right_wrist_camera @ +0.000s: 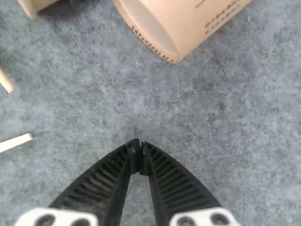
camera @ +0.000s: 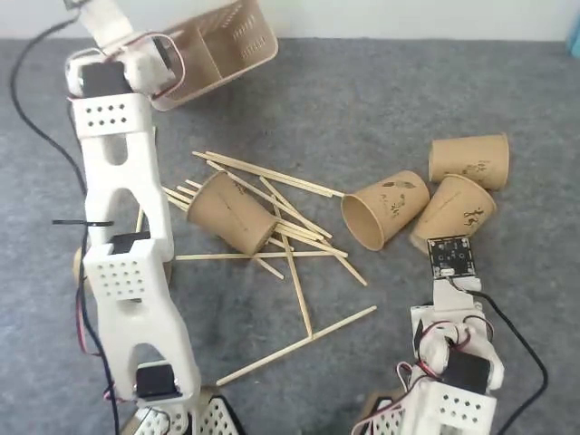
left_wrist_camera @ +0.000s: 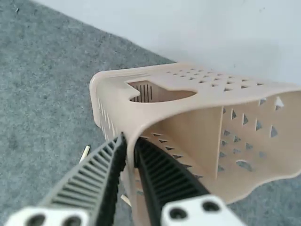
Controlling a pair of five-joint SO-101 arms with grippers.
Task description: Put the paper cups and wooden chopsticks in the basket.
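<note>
While pinching basket [left_wrist_camera: 202, 108], left arm [camera: 118, 181] is outstretched.

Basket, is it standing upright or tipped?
Tipped. The left gripper is shut on the rim of the basket, whose mouth tilts sideways, not upward.

likely a robot lab: grey felt mat [camera: 408, 109], plain white wall [left_wrist_camera: 211, 33].
</note>
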